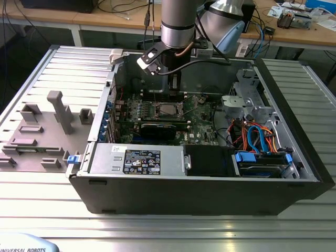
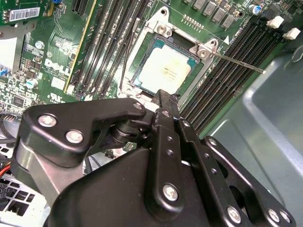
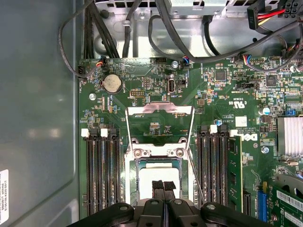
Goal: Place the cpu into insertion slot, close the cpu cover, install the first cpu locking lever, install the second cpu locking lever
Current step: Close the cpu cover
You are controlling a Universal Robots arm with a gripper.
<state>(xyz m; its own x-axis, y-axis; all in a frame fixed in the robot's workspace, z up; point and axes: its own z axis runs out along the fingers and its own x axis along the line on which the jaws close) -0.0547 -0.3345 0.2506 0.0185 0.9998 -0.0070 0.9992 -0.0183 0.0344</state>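
Ribbed table (image 1: 157,231) bears the computer case (image 1: 210,194); first wrist view shows cpu cover (image 3: 161,109) open, hand (image 3: 163,187) pinched together; second wrist view, cpu (image 2: 165,71) seated.

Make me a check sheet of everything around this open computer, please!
Surface: ribbed metal table carrying an open computer case.
Job's things: cpu sits in the insertion slot; cpu cover is flipped open; a locking lever sticks out free.
Clutter: grey blocks at the exterior view's left.
Grippers: pincer shut, empty, over the cpu.
Cables: blue and orange cables inside the case.
Surroundings: wooden benches behind.
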